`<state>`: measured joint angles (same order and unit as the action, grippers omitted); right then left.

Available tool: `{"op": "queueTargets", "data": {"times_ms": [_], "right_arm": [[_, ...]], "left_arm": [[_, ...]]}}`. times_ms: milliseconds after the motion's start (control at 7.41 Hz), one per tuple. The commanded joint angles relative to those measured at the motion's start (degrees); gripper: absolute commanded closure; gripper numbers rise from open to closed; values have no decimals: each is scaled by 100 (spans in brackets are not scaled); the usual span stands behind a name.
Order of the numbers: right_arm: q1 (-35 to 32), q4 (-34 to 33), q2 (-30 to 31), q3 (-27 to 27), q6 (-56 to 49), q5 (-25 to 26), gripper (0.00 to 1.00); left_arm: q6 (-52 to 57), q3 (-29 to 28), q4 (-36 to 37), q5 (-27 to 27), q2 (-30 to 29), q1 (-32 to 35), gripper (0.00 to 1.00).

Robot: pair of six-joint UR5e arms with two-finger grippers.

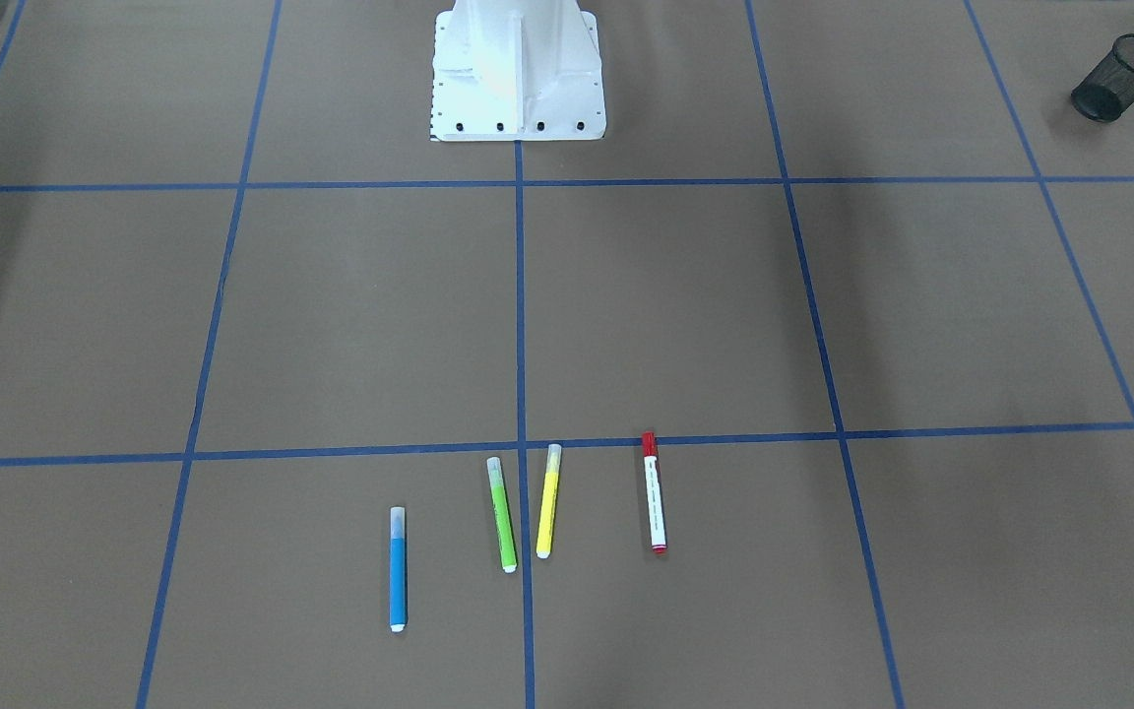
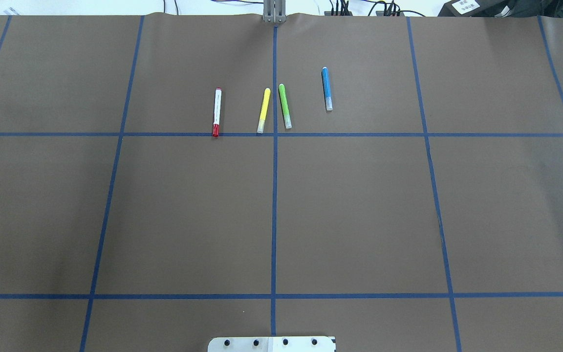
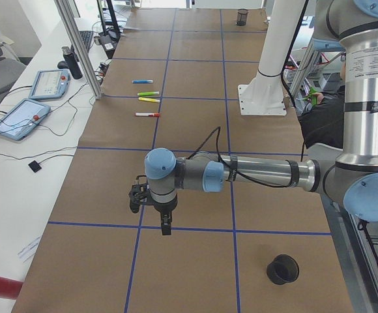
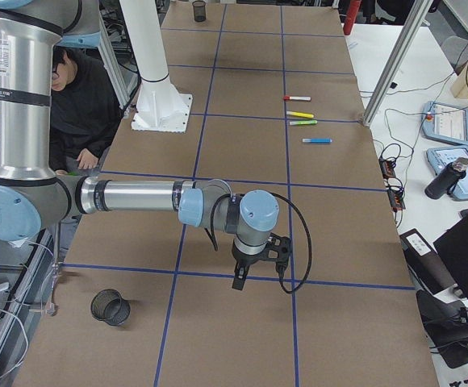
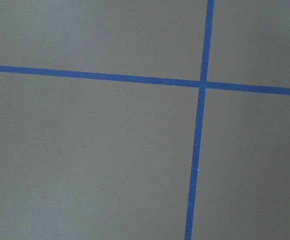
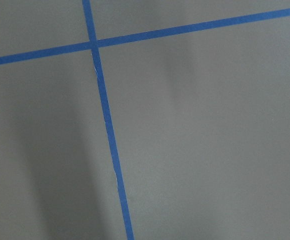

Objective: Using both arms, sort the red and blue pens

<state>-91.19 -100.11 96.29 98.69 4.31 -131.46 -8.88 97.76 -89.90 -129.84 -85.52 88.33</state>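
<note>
The red pen (image 1: pixel 655 492) (image 2: pixel 217 112), white-barrelled with a red cap, lies on the brown table by a blue tape line. The blue pen (image 1: pixel 397 569) (image 2: pixel 327 88) lies apart from it, with two other markers between them. Both also show small in the side views: red pen (image 3: pixel 147 115) (image 4: pixel 297 98), blue pen (image 3: pixel 143 81) (image 4: pixel 317 140). My left gripper (image 3: pixel 165 225) hangs over a tape crossing far from the pens. My right gripper (image 4: pixel 238 278) hangs likewise at the opposite end. I cannot tell whether either is open or shut. Both wrist views show only table and tape.
A green marker (image 1: pixel 502 514) and a yellow marker (image 1: pixel 548 500) lie between the two pens. A black mesh cup (image 1: pixel 1118 77) (image 3: pixel 282 268) stands near the left arm, another mesh cup (image 4: pixel 110 306) near the right arm. The white pedestal (image 1: pixel 518 74) stands mid-table. A person (image 4: pixel 81 105) sits behind it.
</note>
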Motion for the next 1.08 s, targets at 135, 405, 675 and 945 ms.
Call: {"op": "queueTargets", "data": {"times_ms": [135,405,675,945], "right_arm": [[4,0,3,10,9,15,0],[5,0,-5,27,26,-63,0],[5,9,-5,-25,17,-55,0],[5,9,-14,9,26,-46,0]], "left_arm": [[0,7,-10,-6,0,0,0],[0,15,-36,2,35,0,0],[0,15,-45,3,26,0,0],[0,15,-45,-6,26,0,0]]}}
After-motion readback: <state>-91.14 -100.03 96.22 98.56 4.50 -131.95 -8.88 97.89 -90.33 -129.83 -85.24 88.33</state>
